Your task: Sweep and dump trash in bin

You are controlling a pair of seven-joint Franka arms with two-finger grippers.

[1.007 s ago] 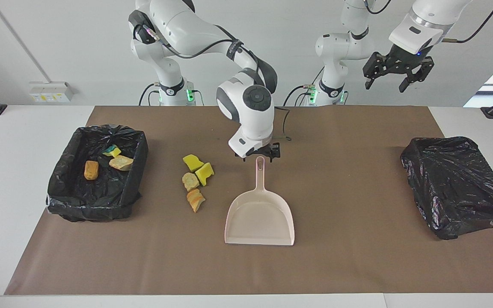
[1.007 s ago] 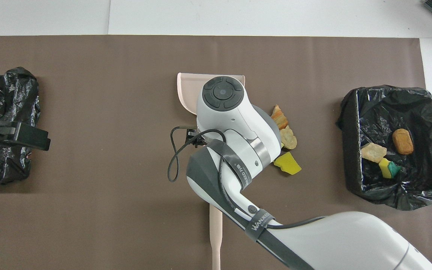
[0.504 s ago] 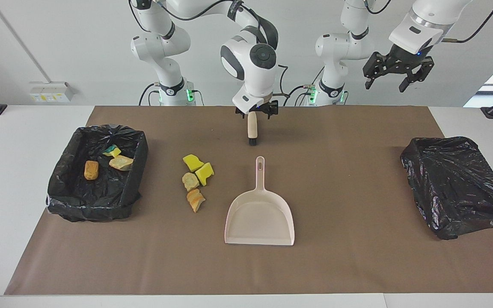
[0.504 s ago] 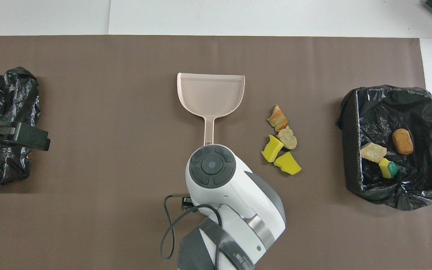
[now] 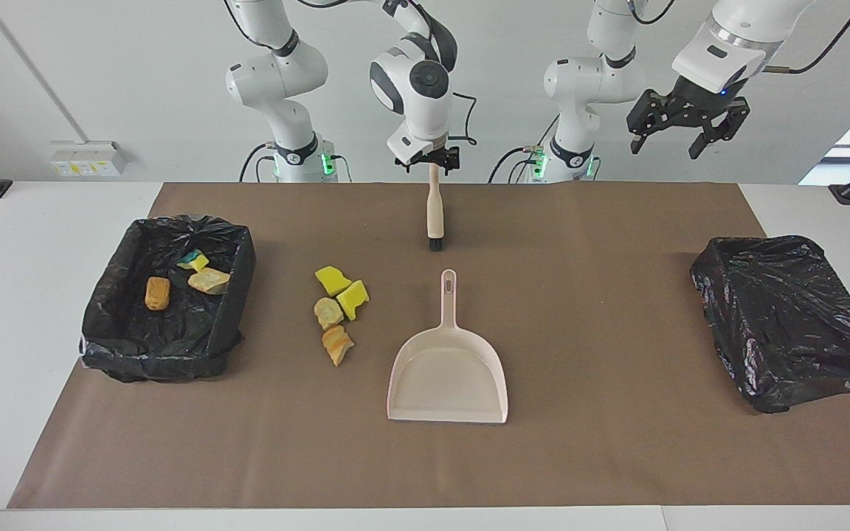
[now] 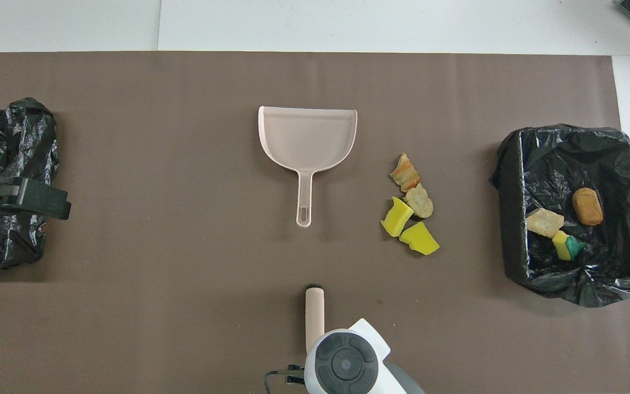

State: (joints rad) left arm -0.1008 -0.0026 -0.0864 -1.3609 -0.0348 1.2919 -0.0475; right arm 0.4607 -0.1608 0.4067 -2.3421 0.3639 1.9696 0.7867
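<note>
R gripper [image 5: 429, 158] raised over brush [image 5: 434, 214] handle end, fingers spread, not visibly touching it. L gripper [image 5: 685, 129] waits high over L-arm end, fingers spread, empty. Trash: 4 chunks [image 5: 336, 310] on mat beside pink dustpan [image 5: 447, 376]; 3 chunks [image 5: 181, 279] in lined bin [image 5: 100, 324].

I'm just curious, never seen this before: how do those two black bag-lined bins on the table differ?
The bin at the right arm's end is open and holds three trash chunks; the bin at the left arm's end shows only crumpled plastic, no trash visible. Four more chunks lie beside the first, none by the second. Both are black-lined.
</note>
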